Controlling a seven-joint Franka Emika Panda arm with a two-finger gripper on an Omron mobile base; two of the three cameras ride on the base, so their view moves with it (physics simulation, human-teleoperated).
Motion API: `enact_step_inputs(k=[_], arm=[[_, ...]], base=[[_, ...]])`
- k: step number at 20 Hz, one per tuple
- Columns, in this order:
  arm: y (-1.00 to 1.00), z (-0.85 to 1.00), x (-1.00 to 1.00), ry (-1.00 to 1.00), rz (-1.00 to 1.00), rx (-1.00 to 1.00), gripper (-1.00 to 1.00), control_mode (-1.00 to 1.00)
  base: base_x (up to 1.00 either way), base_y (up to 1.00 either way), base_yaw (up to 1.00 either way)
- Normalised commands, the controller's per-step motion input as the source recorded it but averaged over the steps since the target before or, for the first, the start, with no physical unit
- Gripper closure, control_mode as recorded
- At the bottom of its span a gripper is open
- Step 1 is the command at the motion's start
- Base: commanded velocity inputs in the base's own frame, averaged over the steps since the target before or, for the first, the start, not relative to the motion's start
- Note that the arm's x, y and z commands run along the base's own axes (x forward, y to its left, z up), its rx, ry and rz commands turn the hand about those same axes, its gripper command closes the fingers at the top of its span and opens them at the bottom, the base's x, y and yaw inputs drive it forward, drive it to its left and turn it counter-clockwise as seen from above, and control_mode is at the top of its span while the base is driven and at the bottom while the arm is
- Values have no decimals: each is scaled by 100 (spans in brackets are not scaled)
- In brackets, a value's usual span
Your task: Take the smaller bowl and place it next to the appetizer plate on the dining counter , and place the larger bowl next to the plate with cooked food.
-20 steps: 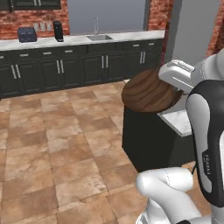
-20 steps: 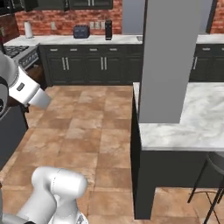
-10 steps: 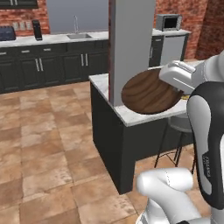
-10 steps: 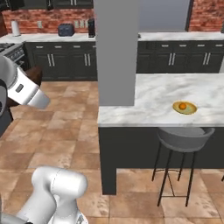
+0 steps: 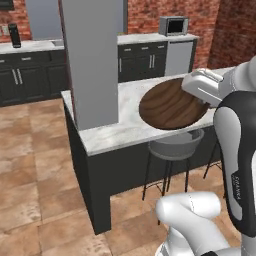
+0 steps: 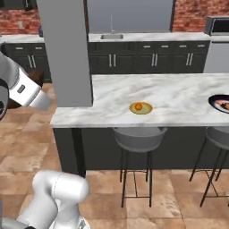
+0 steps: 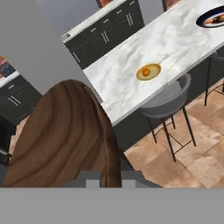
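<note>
Now I carry the wooden bowl (image 5: 171, 104), my jaws clamped on its rim; next I must lower it beside the yellow plate (image 6: 141, 108) on the bench (image 6: 179, 96).

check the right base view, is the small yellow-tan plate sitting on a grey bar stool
No, the small yellow-tan plate lies on the white marble island counter, above the grey bar stool.

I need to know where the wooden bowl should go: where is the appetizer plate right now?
The appetizer plate sits on the dining counter near its front edge, above a grey stool and right of the grey pillar.
</note>
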Motion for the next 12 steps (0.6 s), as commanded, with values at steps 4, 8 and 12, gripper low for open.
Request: enact_step_inputs(k=[4, 8, 12], arm=[[0, 0, 0, 0, 0, 0, 100, 100], [0, 0, 0, 0, 0, 0, 100, 100], [0, 0, 0, 0, 0, 0, 100, 100]], base=[[-13, -100, -7], [-11, -100, -6], [-4, -99, -5]])
